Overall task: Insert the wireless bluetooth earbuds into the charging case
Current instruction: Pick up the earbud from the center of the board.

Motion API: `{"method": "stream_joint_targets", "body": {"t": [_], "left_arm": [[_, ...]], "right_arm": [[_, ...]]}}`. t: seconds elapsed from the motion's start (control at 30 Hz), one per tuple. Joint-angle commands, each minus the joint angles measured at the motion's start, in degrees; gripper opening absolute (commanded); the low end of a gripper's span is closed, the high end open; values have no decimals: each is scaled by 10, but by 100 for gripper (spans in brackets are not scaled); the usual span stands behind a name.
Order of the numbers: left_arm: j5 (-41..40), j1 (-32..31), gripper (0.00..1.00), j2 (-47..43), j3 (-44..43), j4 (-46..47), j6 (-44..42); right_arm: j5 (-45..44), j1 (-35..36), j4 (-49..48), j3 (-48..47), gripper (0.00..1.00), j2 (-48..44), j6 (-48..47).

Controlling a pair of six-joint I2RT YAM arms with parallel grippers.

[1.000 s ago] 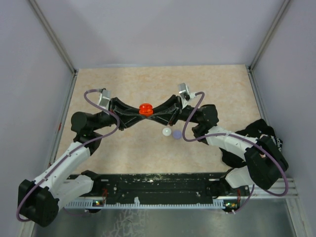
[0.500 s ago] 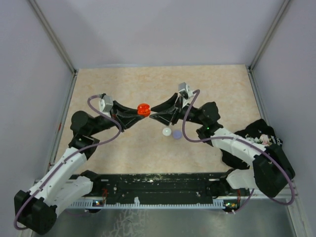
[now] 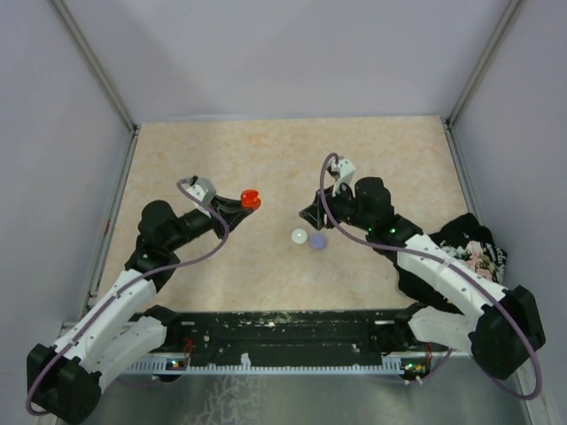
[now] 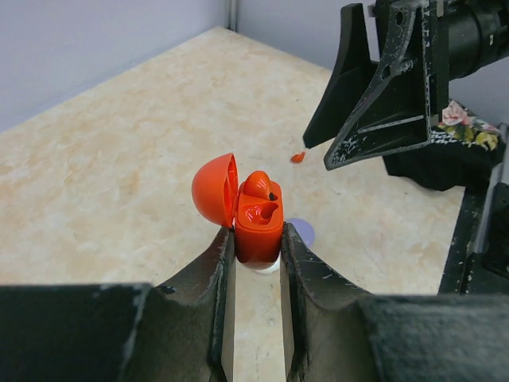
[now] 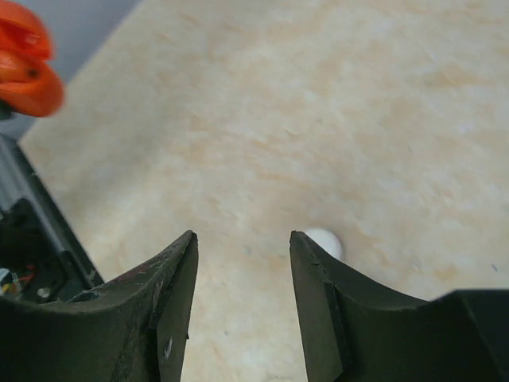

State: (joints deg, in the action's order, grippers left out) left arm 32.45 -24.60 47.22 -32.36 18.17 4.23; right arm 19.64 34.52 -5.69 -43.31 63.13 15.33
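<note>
We see the left gripper [image 4: 256,239] clamped on the red case [image 4: 259,224], which it holds above the table [image 3: 177,150], a little left of the middle. The lid [image 4: 213,191] is open. One red earbud [image 4: 256,185] sits inside the case. Beyond it is a tiny red bit [image 4: 297,157], maybe another earbud; we cannot tell if it lies on the table. The right gripper [image 5: 242,236] has its jaws apart and holds nothing. Near the table's middle, a white disc [image 3: 299,236] and a lavender disc [image 3: 318,240] lie just beside each other.
</note>
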Motion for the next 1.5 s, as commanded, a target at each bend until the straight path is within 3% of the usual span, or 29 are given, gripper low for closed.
{"method": "stream_joint_targets", "body": {"t": [0.0, 0.23, 0.4, 0.57, 1.0, 1.47], "left_arm": [[-38, 2, 0, -8, 13, -10, -41], [-57, 2, 1, 0, 42, 10, -86], [-93, 2, 3, 1, 65, 26, -94], [-110, 2, 0, -1, 68, 16, -94], [-79, 2, 0, 8, 66, 15, -97], [-63, 2, 0, 11, 63, 12, -103]], "right_arm": [[-107, -35, 171, -49, 50, 6, -29], [-160, -115, 247, -79, 50, 67, -61], [-275, -133, 299, -130, 48, 143, -81], [-325, -142, 314, -169, 43, 220, -78], [-337, -159, 318, -205, 33, 339, -64], [-333, -163, 305, -200, 28, 371, -70]]}}
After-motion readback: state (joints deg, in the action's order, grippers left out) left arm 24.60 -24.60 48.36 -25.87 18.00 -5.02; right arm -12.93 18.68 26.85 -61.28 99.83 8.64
